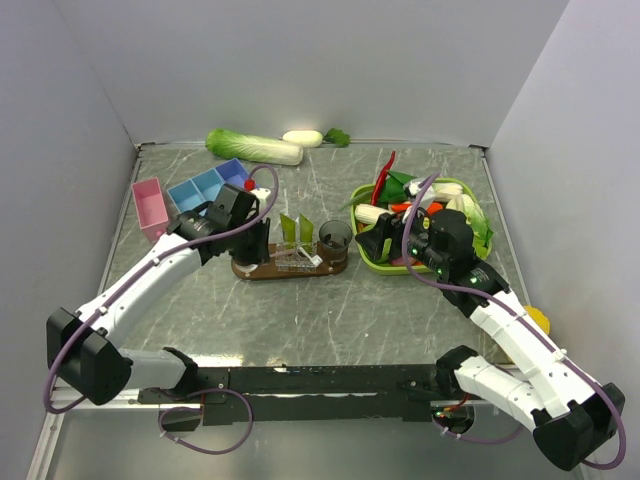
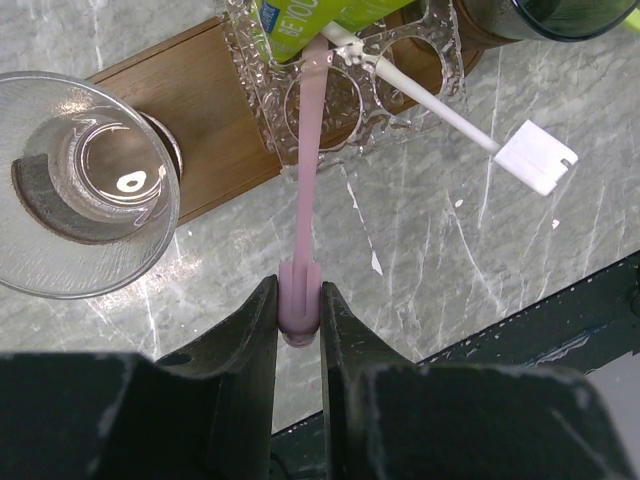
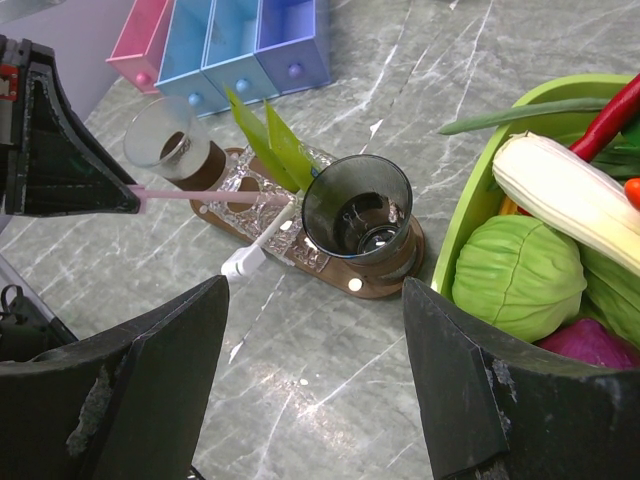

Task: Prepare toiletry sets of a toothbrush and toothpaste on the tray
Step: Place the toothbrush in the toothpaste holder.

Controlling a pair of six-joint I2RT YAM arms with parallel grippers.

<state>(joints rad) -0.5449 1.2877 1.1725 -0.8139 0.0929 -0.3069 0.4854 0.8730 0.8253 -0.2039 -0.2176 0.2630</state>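
The brown oval tray [image 1: 245, 271] carries a clear embossed holder [image 2: 400, 50], a clear tumbler [image 2: 80, 185] at its left end and a dark tumbler [image 3: 357, 210] at its right end. Two light-green toothpaste tubes [image 3: 270, 145] stand in the holder. A white toothbrush [image 2: 450, 110] leans out of the holder, its head over the table. My left gripper [image 2: 299, 310] is shut on the end of a pink toothbrush [image 2: 308, 180], whose far end reaches the holder below a toothpaste tube [image 2: 300, 20]. My right gripper [image 3: 315, 300] hovers open and empty, right of the tray.
A lime-green basket [image 1: 372, 262] of vegetables sits right of the tray, under my right arm. A blue compartment box [image 1: 205, 187] and a pink box [image 1: 150, 207] stand at the back left. A cabbage and a white vegetable lie along the back wall [image 1: 255, 147].
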